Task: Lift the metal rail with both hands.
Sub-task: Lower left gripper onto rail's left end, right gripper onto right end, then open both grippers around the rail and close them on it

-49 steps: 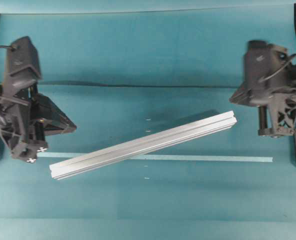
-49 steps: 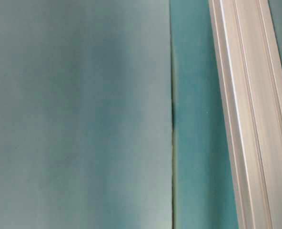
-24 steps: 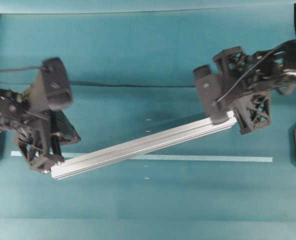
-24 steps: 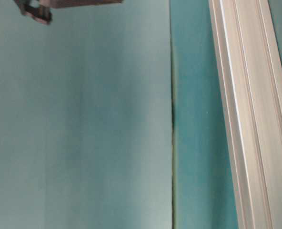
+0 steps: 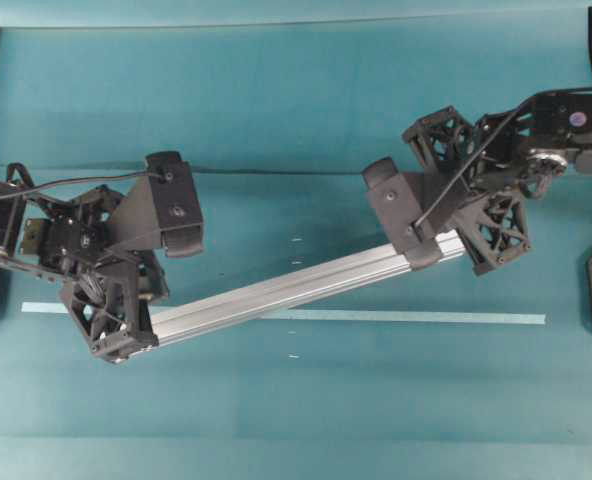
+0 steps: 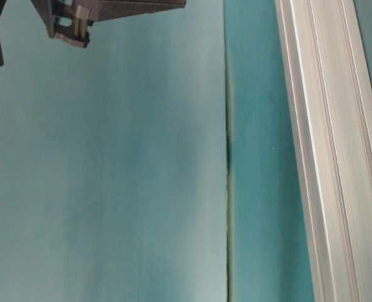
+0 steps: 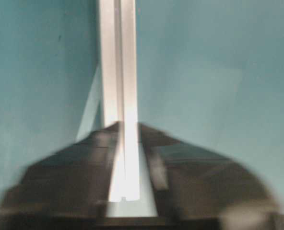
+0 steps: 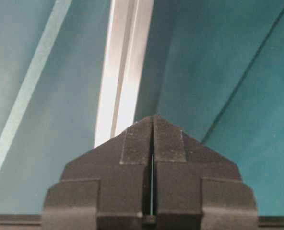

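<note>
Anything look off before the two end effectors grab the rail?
The metal rail lies askew, crossing the pale tape strip at an angle. The right end effector is shut above its end, so it cannot straddle it yet.

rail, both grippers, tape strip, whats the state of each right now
metal rail: lying flat on the table, slanted across the tape strip, not lifted.
left gripper: jaws parted, high above the rail's near end, blurred.
right gripper: jaws shut together, at the rail's other end, gripping nothing.
tape strip: flat on the table, partly under the rail.
</note>
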You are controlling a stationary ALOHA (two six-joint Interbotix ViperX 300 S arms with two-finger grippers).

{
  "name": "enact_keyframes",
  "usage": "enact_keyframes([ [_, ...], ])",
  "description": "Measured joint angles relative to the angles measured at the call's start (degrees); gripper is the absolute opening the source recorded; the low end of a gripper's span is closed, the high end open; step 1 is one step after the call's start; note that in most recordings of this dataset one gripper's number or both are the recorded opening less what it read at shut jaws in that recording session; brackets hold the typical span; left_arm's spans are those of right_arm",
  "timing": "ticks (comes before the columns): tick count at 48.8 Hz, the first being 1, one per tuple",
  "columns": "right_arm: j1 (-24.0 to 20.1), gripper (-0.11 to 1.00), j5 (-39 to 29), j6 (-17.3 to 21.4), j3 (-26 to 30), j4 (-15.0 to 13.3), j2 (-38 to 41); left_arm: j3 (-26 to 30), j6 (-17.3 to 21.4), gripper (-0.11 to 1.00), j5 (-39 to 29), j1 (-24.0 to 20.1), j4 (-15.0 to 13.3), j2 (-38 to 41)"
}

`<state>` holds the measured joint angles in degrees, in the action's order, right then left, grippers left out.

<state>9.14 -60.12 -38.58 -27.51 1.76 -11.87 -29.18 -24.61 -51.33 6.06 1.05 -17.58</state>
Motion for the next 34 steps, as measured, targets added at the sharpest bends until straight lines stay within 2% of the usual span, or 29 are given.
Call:
enact_keyframes([
  [6, 0.0, 0.13, 0.0, 0.2, -0.1, 0.0, 0.3, -0.2, -0.1, 0.76, -0.1, 0.0, 0.1, 0.3],
  [11, 0.0, 0.31, 0.0, 0.4, -0.1, -0.1, 0.4, -0.2, 0.1, 0.96, -0.4, 0.0, 0.0, 1.1],
  [19, 0.1, 0.79, 0.4, 4.6, -0.1, 0.0, 0.7, -0.2, 1.0, 0.95, -0.4, -0.1, 0.1, 1.8],
  [23, 0.1, 0.95, 1.2, 7.2, -0.1, -0.1, 0.9, -0.2, 1.5, 0.95, -0.4, 0.0, 0.0, 2.0],
  [26, 0.1, 1.00, 1.8, 8.5, -0.2, -0.2, 1.0, -0.2, 1.9, 0.95, -0.4, 0.0, 0.1, 2.0],
  [34, 0.1, 0.98, 2.5, 8.8, -0.9, -0.3, 1.4, 0.0, 2.3, 0.95, -0.2, 0.0, 0.1, 3.3],
])
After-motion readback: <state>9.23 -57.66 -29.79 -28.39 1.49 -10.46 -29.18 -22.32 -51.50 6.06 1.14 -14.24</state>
